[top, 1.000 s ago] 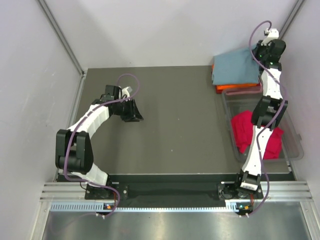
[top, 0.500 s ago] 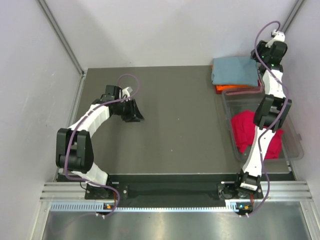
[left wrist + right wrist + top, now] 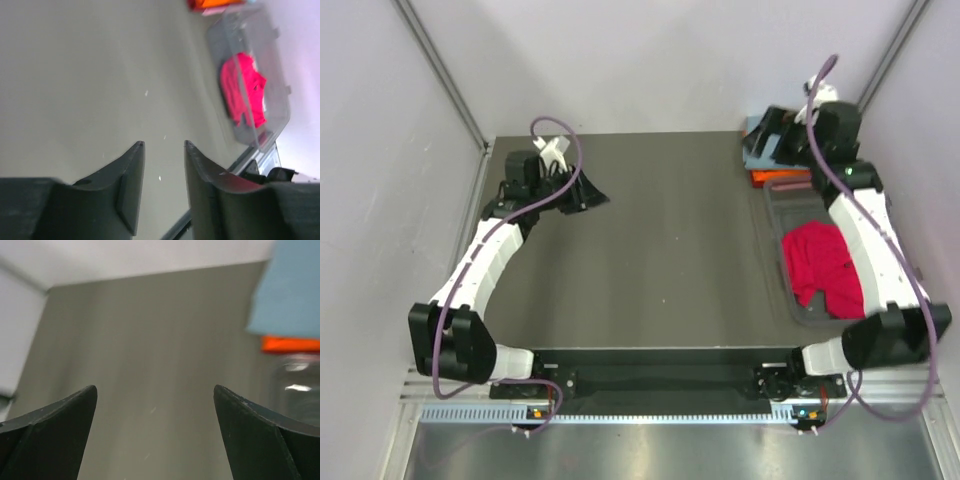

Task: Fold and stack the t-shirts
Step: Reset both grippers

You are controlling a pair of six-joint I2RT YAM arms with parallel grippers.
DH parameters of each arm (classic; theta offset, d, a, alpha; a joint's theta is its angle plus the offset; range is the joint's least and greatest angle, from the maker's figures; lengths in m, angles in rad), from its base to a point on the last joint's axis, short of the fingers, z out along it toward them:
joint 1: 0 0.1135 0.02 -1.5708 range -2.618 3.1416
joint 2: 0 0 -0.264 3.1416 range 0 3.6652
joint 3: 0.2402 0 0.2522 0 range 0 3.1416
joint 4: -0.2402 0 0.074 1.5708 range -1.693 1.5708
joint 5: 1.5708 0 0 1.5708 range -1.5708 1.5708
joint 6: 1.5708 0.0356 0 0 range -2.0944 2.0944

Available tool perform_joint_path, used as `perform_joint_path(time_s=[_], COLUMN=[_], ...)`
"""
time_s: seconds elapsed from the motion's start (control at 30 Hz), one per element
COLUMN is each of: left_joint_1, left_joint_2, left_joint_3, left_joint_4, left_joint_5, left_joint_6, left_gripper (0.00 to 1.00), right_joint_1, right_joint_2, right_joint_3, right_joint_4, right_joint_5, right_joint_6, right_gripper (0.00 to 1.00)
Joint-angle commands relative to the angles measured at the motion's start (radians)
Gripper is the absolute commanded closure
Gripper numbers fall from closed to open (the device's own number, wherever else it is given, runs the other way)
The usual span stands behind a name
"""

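A folded grey-blue t-shirt (image 3: 753, 155) lies on a folded orange t-shirt (image 3: 780, 178) at the table's back right corner. The crumpled red t-shirt (image 3: 820, 262) lies in the clear plastic tub (image 3: 775, 215) in front of that stack. My right gripper (image 3: 770, 135) hovers over the stack's left part, open wide and empty. In the right wrist view, the grey-blue t-shirt (image 3: 292, 295) and the orange t-shirt (image 3: 290, 344) lie to the right of the right gripper (image 3: 155, 387). My left gripper (image 3: 590, 195) is at the back left, open with a narrower gap, holding nothing. The left gripper (image 3: 162, 145) faces bare table; the red t-shirt (image 3: 245, 90) lies far off.
The dark table (image 3: 660, 250) is walled in by pale panels on the left, back and right. The tub (image 3: 270, 60) stands along the right edge. The right arm's white links arch over the tub.
My right gripper has opened wide and swung from the back right corner leftward over the stack. The left gripper has moved toward the back left and opened slightly.
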Motion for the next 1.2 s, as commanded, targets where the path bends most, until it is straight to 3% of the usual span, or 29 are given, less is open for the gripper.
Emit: perform_joint_path(time_s=[0.0, 0.03, 0.13, 0.4, 0.67, 1.17], left_joint_1=[0.004, 0.004, 0.004, 0.004, 0.004, 0.004], left_joint_2=[-0.08, -0.109, -0.158, -0.327, -0.394, -0.428], left_joint_3=[0.079, 0.082, 0.057, -0.048, -0.067, -0.114], left_joint_4=[0.074, 0.068, 0.069, 0.008, -0.032, -0.021], left_joint_5=[0.01, 0.01, 0.006, -0.019, -0.032, -0.045], left_joint_6=[0.004, 0.01, 0.015, 0.04, 0.046, 0.049], left_gripper=[0.53, 0.45, 0.01, 0.01, 0.01, 0.01], right_joint_1=[0.105, 0.123, 0.149, 0.148, 0.149, 0.149], right_joint_2=[-0.223, -0.27, -0.434, -0.644, -0.692, -0.724], right_joint_3=[-0.162, -0.242, -0.369, -0.488, -0.506, -0.557], right_joint_4=[-0.11, -0.107, -0.096, -0.145, -0.194, -0.131], right_joint_5=[-0.002, -0.018, -0.034, -0.005, 0.026, 0.07], right_joint_6=[0.054, 0.064, 0.134, 0.122, 0.128, 0.114], right_gripper=[0.0, 0.0, 0.0, 0.0, 0.0, 0.0])
